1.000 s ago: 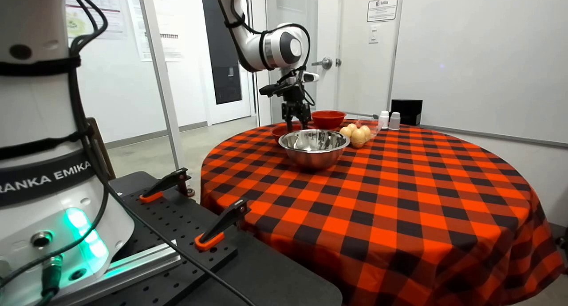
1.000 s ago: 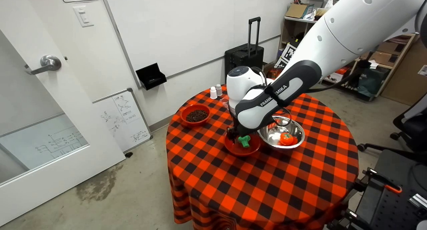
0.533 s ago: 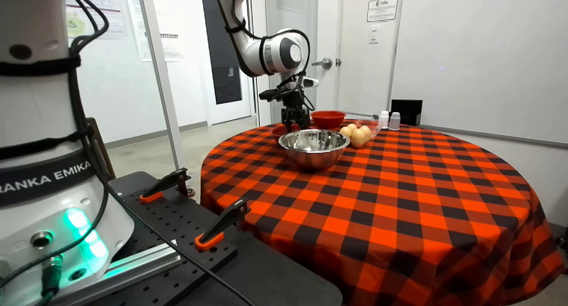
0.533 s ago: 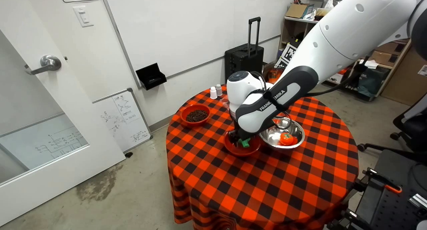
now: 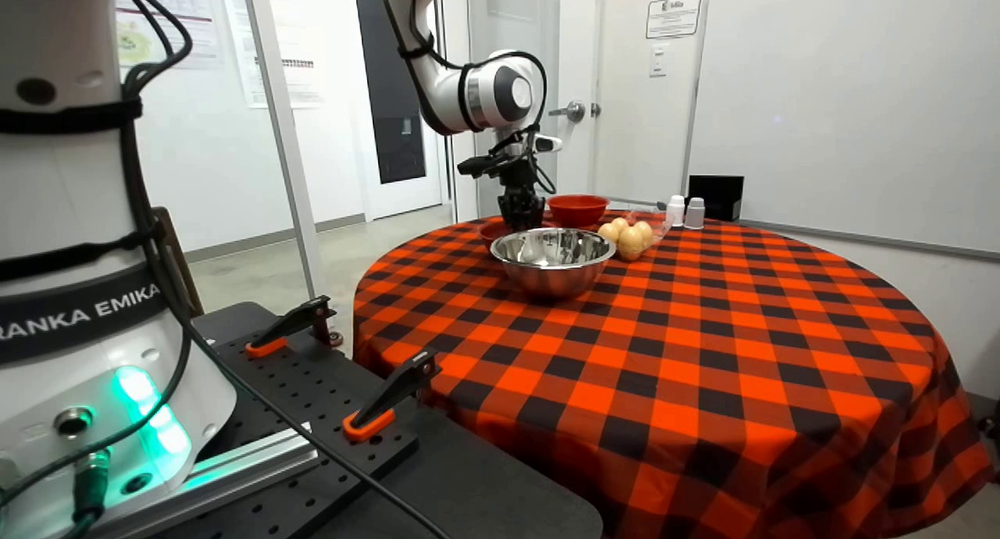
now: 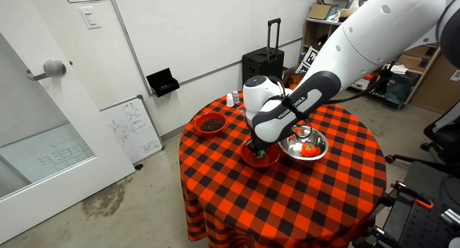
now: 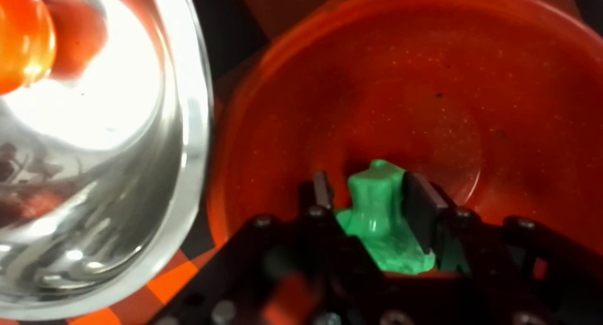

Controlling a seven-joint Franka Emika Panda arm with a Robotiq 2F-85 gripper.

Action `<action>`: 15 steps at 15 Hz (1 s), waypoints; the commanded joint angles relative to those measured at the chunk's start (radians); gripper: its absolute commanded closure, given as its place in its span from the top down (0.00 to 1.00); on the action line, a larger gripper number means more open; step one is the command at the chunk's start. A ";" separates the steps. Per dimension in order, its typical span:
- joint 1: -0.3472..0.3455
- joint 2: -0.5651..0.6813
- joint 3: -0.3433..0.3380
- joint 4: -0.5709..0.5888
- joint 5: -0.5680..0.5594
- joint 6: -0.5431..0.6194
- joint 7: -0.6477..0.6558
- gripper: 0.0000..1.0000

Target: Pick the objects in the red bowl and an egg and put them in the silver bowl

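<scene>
Robotics lab, robot arm [image 6: 373,39], clamps [image 5: 394,387] on perforated plate [image 5: 312,383], scribbled whiteboard [image 6: 134,127], cluttered shelves [image 6: 324,22]

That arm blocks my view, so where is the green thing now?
In the wrist view, the green thing sits low, right of centre, inside the red bowl, between the robot's dark fingers; the silver bowl is to the left.

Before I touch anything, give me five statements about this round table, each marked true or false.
1. The smooth, rounded tan eggs sit outside the round, shiny silver metal bowl. True.
2. The black, two-fingered gripper straddles the small, lumpy green piece. True.
3. The green piece is in the silver bowl. False: it's in the round, shallow red bowl.
4. The round, glossy red tomato is inside the silver bowl. True.
5. The silver bowl is upside down. False: it stands upright on the red-and-black checkered cloth.
</scene>
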 commanded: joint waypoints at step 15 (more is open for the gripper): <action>-0.003 -0.214 0.005 -0.080 0.020 0.051 -0.099 0.06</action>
